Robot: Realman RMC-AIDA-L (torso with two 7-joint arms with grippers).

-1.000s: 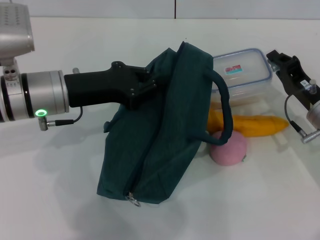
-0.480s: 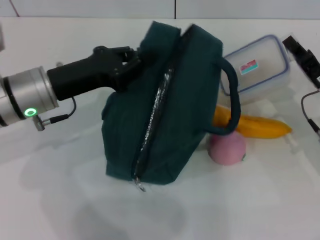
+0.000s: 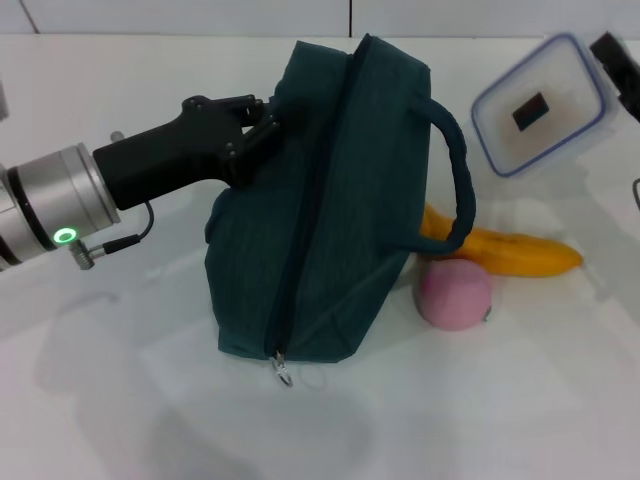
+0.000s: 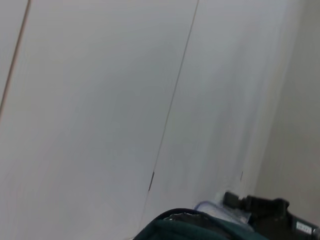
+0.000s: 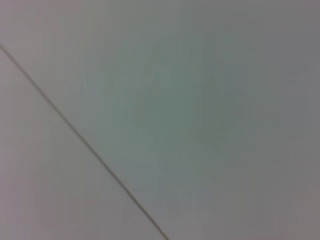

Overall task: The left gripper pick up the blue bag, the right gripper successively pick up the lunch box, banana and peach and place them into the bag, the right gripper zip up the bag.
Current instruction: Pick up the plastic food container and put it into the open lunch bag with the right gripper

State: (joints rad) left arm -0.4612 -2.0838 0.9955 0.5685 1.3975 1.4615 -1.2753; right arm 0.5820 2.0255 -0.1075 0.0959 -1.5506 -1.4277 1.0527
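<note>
On the white table (image 3: pixel 520 400), the peach (image 3: pixel 455 294) lies nearest, right of the blue bag (image 3: pixel 320 210), with the banana (image 3: pixel 520 253) just behind it. The left gripper (image 3: pixel 262 128) is clamped on the upright bag's far left top edge. At far right, the lunch box (image 3: pixel 540 105) is tilted off the table beside the right gripper (image 3: pixel 618 55), whose fingers cannot be made out.

A white table (image 3: pixel 120 400) meets what looks like a pale panelled wall (image 4: pixel 100 100) with thin seams

Teal blue bag (image 3: pixel 330 200) upright, unzipped; lunch box (image 3: pixel 540 110) apparently lifted, tilted.
</note>
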